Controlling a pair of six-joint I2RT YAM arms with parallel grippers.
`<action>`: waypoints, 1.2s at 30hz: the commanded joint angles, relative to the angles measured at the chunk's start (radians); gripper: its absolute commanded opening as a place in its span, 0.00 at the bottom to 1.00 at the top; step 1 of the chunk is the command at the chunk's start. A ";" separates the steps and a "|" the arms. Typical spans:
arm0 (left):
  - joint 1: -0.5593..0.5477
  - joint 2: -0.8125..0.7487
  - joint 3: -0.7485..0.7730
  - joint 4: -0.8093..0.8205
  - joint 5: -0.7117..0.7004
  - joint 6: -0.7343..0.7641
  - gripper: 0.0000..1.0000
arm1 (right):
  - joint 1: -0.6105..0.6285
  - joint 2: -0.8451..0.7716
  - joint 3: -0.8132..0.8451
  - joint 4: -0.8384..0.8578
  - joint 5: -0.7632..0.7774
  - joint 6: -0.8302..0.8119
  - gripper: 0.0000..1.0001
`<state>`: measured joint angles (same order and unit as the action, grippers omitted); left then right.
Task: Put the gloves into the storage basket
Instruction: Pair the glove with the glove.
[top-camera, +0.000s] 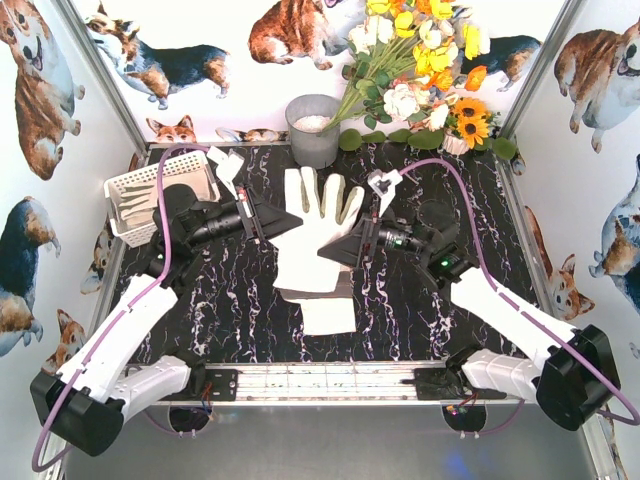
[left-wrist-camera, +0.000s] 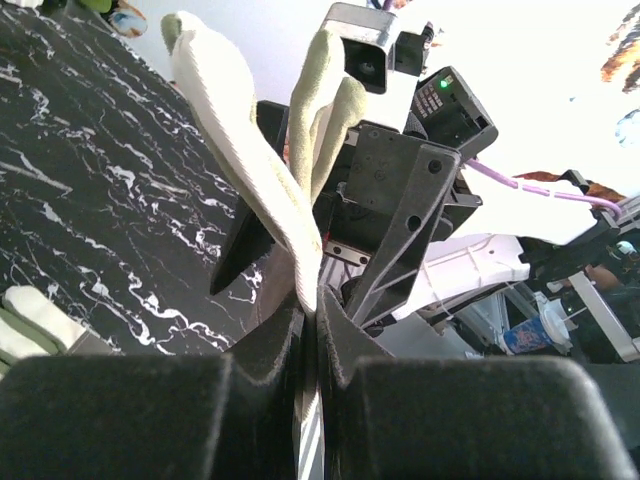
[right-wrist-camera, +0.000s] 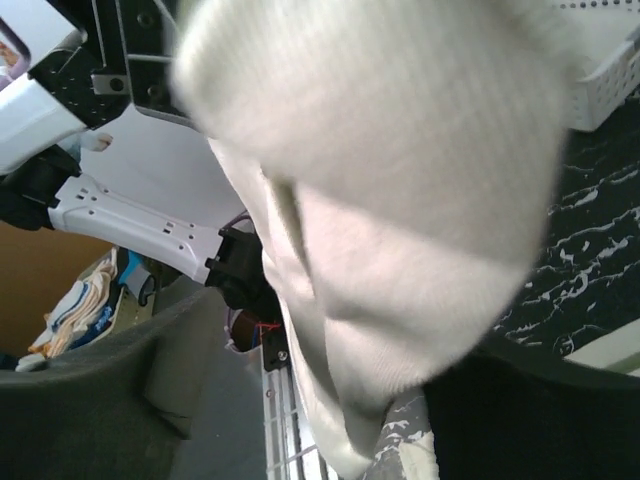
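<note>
Above the black marbled desk (top-camera: 430, 310), my left tool (top-camera: 268, 222) clenched a cream-white fabric glove (top-camera: 315, 215), probably bound for the white lattice plastic basket (top-camera: 125, 195). My right tool (top-camera: 347, 245) gaped, closing to grip the glove alongside the left.

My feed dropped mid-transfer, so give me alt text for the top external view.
A cream glove, fingers spread, is held over the middle of the black marbled table, pinched on its left side by the shut left pincer, with the right pincer at its right side. The white storage basket sits at the far left.

The storage basket (top-camera: 160, 195) sits left of the bucket (top-camera: 313, 130). Gloves (top-camera: 315, 232) are before the bucket; flowers (top-camera: 420, 70) stand right of it.
</note>
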<state>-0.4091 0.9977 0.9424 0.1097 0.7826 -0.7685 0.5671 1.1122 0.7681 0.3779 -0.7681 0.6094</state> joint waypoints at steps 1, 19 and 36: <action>-0.013 -0.002 0.012 0.105 -0.018 -0.036 0.00 | -0.008 -0.025 0.009 0.141 -0.022 0.062 0.63; 0.132 -0.036 0.132 -0.355 0.046 0.284 0.92 | -0.055 -0.158 0.152 -0.072 -0.320 0.036 0.00; -0.147 0.105 0.025 0.253 0.276 -0.051 1.00 | -0.055 -0.155 0.269 -0.033 -0.485 0.130 0.00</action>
<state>-0.4858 1.0538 0.9730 0.1638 1.0325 -0.7361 0.5152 0.9653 0.9932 0.2516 -1.2140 0.6895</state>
